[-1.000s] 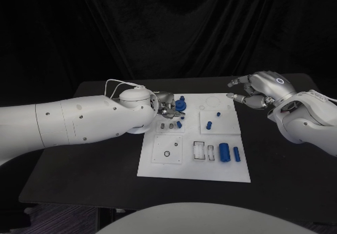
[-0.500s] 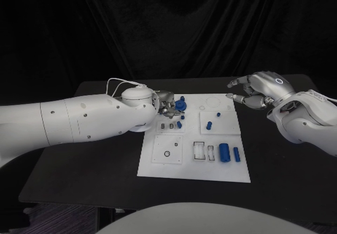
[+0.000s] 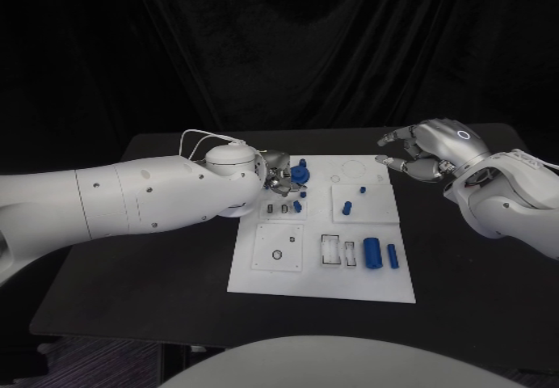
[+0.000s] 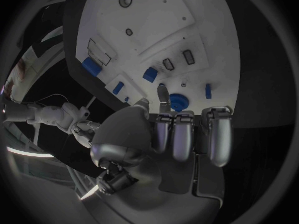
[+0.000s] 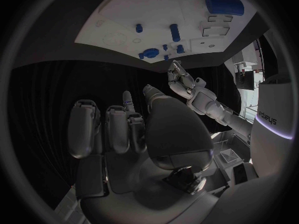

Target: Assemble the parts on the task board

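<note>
A blue gear point(image 3: 300, 172) stands at the far left corner of the white task board point(image 3: 279, 279), the left hand point(image 3: 275, 174) hovering near it, not gripping it. The right hand point(image 3: 422, 150) hovers empty, fingers apart, beyond the board's far right corner

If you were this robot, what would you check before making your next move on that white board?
1. Left robot hand is near the round blue part at the task board's far left corner: ok.
2. Left robot hand actually grips that part: no, fingers hover near it without contact.
3. Right robot hand carries nothing, fingers curled, off the board's far right corner: ok.
4. Big blue cylinder lies undisturbed in the near right section: ok.
5. Black ring sits on the near left section: ok.
</note>
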Controlling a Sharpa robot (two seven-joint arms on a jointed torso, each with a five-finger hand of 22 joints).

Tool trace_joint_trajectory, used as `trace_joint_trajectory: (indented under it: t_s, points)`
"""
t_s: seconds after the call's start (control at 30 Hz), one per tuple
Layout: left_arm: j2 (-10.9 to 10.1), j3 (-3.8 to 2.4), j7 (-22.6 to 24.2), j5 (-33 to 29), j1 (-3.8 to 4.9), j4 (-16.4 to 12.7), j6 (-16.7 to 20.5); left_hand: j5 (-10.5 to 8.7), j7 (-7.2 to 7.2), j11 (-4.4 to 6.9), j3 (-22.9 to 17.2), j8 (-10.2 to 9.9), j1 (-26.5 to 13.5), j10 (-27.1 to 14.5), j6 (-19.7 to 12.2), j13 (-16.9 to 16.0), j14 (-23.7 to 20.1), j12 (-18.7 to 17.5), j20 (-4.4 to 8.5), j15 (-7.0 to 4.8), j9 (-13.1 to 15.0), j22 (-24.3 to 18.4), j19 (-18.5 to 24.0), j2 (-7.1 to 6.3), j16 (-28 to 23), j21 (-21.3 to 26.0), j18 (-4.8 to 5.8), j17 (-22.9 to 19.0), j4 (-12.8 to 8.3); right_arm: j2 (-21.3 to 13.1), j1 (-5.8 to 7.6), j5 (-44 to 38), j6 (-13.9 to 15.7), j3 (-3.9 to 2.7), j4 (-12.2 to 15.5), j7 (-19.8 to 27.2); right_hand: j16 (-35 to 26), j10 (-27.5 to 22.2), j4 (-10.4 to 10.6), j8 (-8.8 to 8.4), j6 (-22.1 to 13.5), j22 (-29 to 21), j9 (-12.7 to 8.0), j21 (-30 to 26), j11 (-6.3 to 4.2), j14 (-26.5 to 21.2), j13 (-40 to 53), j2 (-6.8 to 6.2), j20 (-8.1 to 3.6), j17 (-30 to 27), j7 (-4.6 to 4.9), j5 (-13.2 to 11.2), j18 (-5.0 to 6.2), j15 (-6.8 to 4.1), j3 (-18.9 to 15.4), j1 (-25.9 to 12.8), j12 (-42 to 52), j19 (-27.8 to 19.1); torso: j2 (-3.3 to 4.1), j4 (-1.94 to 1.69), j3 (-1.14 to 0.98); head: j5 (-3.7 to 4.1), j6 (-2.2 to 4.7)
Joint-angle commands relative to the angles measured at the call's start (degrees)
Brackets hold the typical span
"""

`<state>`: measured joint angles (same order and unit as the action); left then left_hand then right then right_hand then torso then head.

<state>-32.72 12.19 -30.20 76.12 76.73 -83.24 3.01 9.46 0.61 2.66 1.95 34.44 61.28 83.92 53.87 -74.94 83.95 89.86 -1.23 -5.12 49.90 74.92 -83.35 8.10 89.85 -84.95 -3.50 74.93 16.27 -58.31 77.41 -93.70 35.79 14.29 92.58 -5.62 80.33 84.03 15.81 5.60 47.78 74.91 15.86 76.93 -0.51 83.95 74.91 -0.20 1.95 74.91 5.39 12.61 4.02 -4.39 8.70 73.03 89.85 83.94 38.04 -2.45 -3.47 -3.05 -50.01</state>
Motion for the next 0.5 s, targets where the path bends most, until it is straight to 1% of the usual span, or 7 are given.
trace_joint_trajectory:
  t_s: [0.03,0.3,0.5]
  points:
    - [0.27,-0.04,1.75,0.08,-0.45,0.15,-0.33,0.39,0.13,0.28,-0.22,-0.63,0.77,6.08,0.64,-15.06,6.05,0.14,0.34,-0.46,-0.06,4.71,0.02,-0.01,0.15,0.24,0.85,15.07,-0.05,0.01,-0.11,-0.16,-0.2,-0.04,0.08,-1.04,-0.24,5.97,0.41,0.29,0.34,11.2,-0.1,-0.28,0.39,4.21,15.09,0.39,0.39,6.45,0.02,0.09,-1.1,0.48,0.01,-0.09,0.15,1.51,-0.07,-0.02,0.05,0.2,0.01]
    - [0.65,-0.04,2.24,0.08,-1.36,0.69,-0.44,0.44,0.12,0.28,-0.26,-0.79,0.84,6.08,0.77,-15.06,6.05,0.14,0.34,-0.46,-0.07,4.73,0.0,-0.01,0.15,0.25,0.85,15.07,-0.07,0.02,-0.11,-0.16,-0.19,-0.04,0.11,-1.05,-0.26,5.97,0.41,0.28,0.35,11.21,-0.11,-0.27,0.39,4.2,15.09,0.39,0.39,6.43,0.02,0.09,-1.1,0.48,0.01,-0.1,0.15,1.51,-0.08,-0.03,0.01,0.36,0.01]
    - [0.75,-0.04,2.32,0.08,-1.76,0.72,-0.89,0.57,0.11,0.3,-0.3,-1.16,0.92,6.08,1.15,-15.06,6.05,0.14,0.34,-0.46,-0.05,4.81,-0.05,-0.06,0.15,0.23,0.87,15.07,-0.08,0.04,-0.11,-0.16,-0.23,-0.04,0.1,-1.04,-0.28,5.97,0.42,0.28,0.37,11.2,-0.12,-0.31,0.4,4.2,15.09,0.4,0.39,6.41,0.02,0.09,-1.09,0.48,0.01,-0.11,0.15,1.5,-0.09,-0.02,0.03,0.48,0.01]
